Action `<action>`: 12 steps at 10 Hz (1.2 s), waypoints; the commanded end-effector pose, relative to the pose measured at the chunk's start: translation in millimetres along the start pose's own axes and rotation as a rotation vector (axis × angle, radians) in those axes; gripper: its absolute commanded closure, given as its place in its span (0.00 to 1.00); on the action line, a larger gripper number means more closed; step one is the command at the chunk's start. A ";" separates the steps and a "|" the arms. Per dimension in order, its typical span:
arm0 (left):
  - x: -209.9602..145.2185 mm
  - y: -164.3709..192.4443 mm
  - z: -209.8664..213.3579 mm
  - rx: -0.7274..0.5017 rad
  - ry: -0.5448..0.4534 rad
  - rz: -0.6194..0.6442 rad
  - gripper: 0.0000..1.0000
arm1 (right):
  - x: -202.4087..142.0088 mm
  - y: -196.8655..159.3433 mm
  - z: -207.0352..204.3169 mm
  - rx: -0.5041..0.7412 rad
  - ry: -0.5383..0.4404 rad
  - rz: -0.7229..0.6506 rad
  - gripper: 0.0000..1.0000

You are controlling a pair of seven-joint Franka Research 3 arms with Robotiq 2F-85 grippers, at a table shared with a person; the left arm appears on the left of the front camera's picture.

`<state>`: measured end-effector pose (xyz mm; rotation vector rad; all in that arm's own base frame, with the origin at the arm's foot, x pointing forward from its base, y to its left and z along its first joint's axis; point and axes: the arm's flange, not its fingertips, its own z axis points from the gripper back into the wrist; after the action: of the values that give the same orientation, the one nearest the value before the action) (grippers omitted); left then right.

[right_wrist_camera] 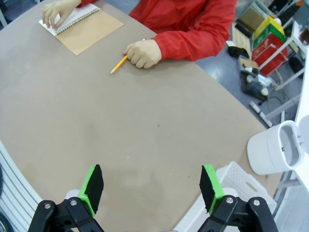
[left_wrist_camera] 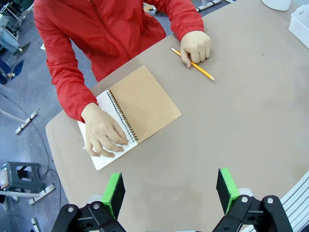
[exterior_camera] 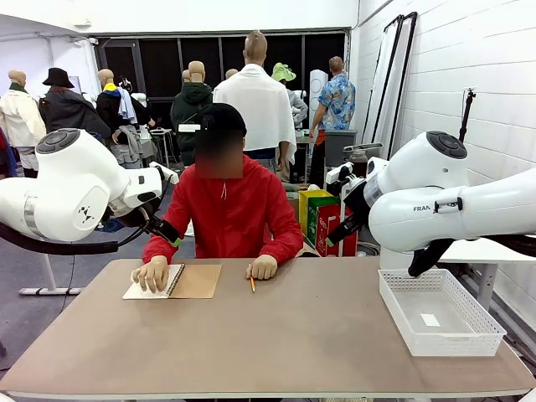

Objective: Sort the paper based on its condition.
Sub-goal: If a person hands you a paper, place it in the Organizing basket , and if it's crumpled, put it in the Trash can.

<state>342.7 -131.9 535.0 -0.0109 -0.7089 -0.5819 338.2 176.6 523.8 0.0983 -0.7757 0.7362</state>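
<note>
Basket (exterior_camera: 456,344) holds small white slip (exterior_camera: 430,319); left claw (left_wrist_camera: 170,186), right claw (right_wrist_camera: 151,182) both wide.

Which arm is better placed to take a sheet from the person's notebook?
Probably left: the open left end effector hovers near the notebook, on the robot's left. The right end effector hangs over bare table beside the basket.

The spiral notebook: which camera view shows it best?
The left wrist view: the notebook lies large, seen from above, spiral and brown cover clear, a hand on its white page. The front view foreshortens it; the right wrist view shows it small.
</note>
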 end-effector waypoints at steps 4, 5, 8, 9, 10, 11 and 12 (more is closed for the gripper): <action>0.7 -0.5 1.0 0.000 -0.007 -0.004 0.00 | 0.0 0.2 -0.2 0.002 0.000 -0.001 0.00; 0.7 -0.5 1.0 0.000 -0.007 -0.004 0.00 | 0.0 0.2 -0.2 0.002 0.000 -0.001 0.00; 0.7 -0.5 1.0 0.000 -0.007 -0.004 0.00 | 0.0 0.2 -0.2 0.002 0.000 -0.001 0.00; 0.7 -0.5 1.0 0.000 -0.007 -0.004 0.00 | 0.0 0.2 -0.2 0.002 0.000 -0.001 0.00; 0.7 -0.5 1.0 0.000 -0.007 -0.004 0.00 | 0.0 0.2 -0.2 0.002 0.000 -0.001 0.00; 0.7 -0.5 1.0 0.000 -0.007 -0.004 0.00 | 0.0 0.2 -0.2 0.002 0.000 -0.001 0.00; 0.7 -0.5 1.0 0.000 -0.007 -0.004 0.00 | 0.0 0.2 -0.2 0.002 0.000 -0.001 0.00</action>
<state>342.7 -131.9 535.0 -0.0109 -0.7089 -0.5819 338.2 176.6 523.8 0.0983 -0.7757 0.7362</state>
